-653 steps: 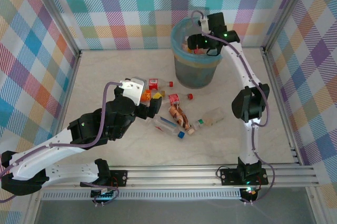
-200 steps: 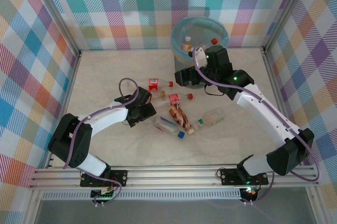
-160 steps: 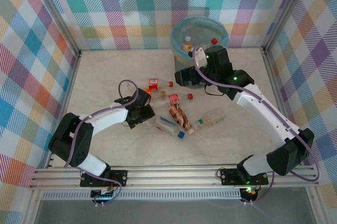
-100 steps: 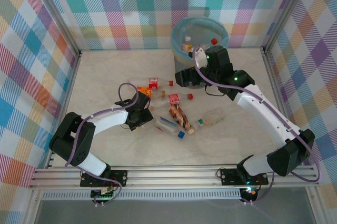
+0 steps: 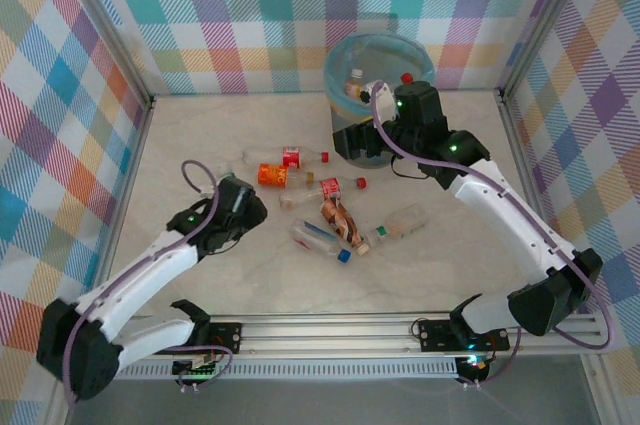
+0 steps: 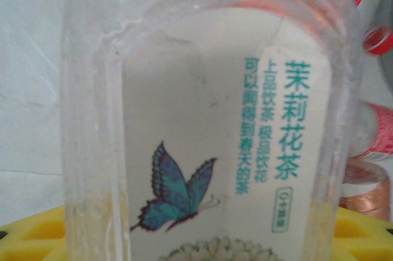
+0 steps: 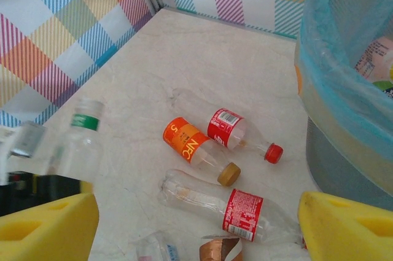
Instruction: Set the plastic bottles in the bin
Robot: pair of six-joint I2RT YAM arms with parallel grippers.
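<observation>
I had left gripper (image 5: pixel 245 210) closing on butterfly-label bottle (image 6: pixel 202 138), left of tabletop centre; right gripper (image 7: pixel 195 212) gaped wide, empty, beside bin (image 5: pixel 330 67) at far edge; few binned bottles (image 5: pixel 353 78) showed inside; roughly seven loose bottles (image 7: pixel 199 144) to go mid-tabletop.

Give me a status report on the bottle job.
Left gripper closing on clear bottle. Right gripper open, empty, beside bin. Several loose bottles on table. Bin mouth mostly clear.

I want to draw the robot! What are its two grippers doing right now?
Left gripper: closing on the clear butterfly-label bottle.
Right gripper: open, holding nothing.
</observation>
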